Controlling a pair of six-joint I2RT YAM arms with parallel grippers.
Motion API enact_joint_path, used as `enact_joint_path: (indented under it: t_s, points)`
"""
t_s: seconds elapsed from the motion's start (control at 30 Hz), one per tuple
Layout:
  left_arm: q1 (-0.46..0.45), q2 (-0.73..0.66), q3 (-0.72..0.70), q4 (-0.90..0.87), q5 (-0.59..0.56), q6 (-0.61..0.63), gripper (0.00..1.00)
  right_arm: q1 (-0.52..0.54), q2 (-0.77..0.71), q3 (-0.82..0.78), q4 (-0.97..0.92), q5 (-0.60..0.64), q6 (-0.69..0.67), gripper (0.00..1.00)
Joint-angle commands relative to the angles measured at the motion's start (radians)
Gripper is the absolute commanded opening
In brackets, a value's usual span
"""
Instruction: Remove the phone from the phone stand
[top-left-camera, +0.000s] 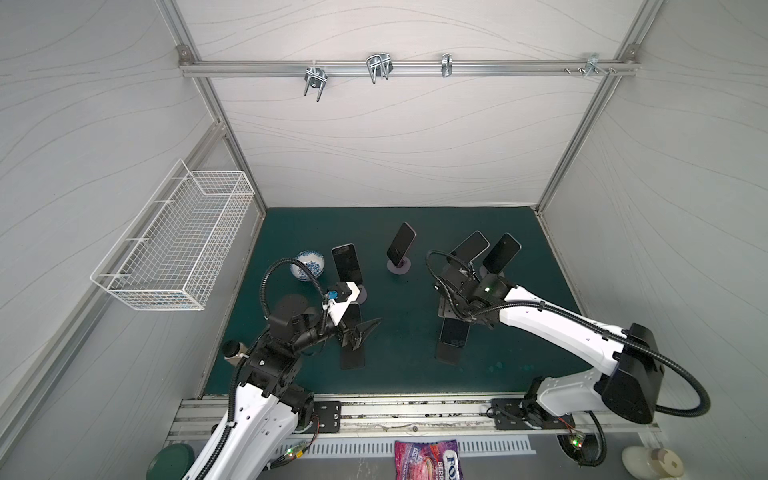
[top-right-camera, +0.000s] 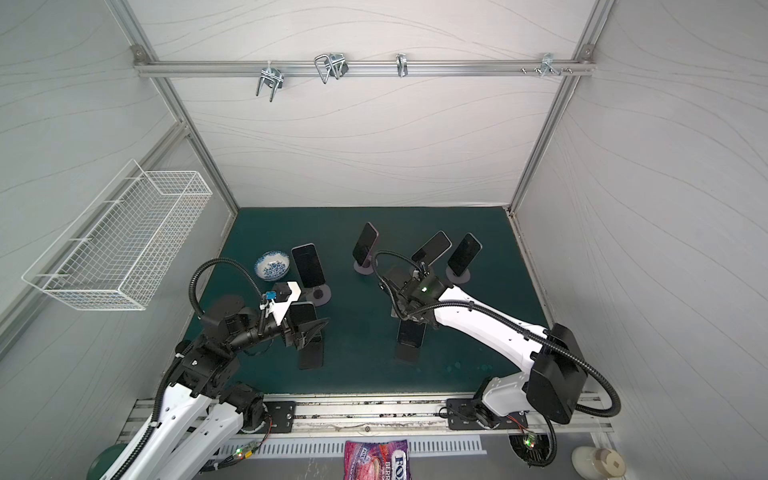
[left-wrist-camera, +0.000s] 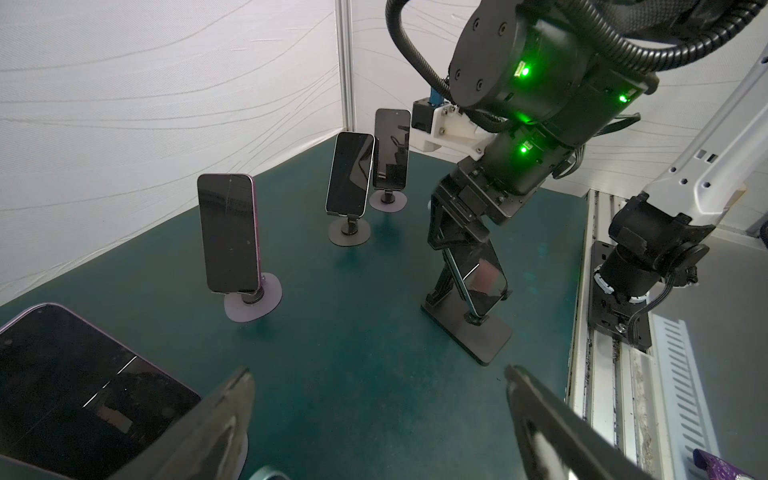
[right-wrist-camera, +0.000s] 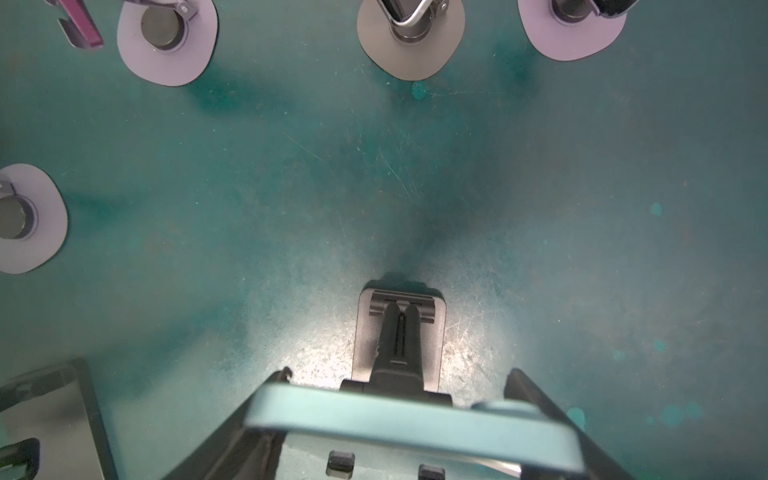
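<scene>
A phone (left-wrist-camera: 484, 282) with a light-blue rim (right-wrist-camera: 395, 415) leans on a black phone stand (left-wrist-camera: 469, 332) with a flat rectangular base, right of the mat's middle in both top views (top-left-camera: 455, 332) (top-right-camera: 411, 332). My right gripper (right-wrist-camera: 399, 372) comes down over the phone's upper end, one finger at each long side. Whether its pads press the rim does not show. The stand's black arm (right-wrist-camera: 401, 332) runs out beyond the phone. My left gripper (left-wrist-camera: 378, 370) hovers open over bare mat, beside another dark phone (left-wrist-camera: 62, 395) at front left (top-left-camera: 353, 353).
Four more phones stand on round-based stands farther back (top-left-camera: 345, 262) (top-left-camera: 401, 243) (top-left-camera: 469, 245) (top-left-camera: 500, 253). A blue-and-white bowl (top-left-camera: 307, 265) sits at back left. A white wire basket (top-left-camera: 174, 245) hangs on the left wall. A candy bag (top-left-camera: 426, 459) lies before the rail.
</scene>
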Motion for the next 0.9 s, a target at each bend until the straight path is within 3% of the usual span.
enact_joint_path:
  t_s: [0.0,0.87]
  points:
    - [-0.005,-0.005,-0.001,0.049,-0.002,0.023,0.96,-0.004,-0.011,-0.013,-0.007,0.024,0.004,0.78]
    - [-0.005,-0.010,0.000,0.048,-0.041,0.022,0.96,-0.004,-0.112,-0.007,0.003,0.051,-0.031,0.66]
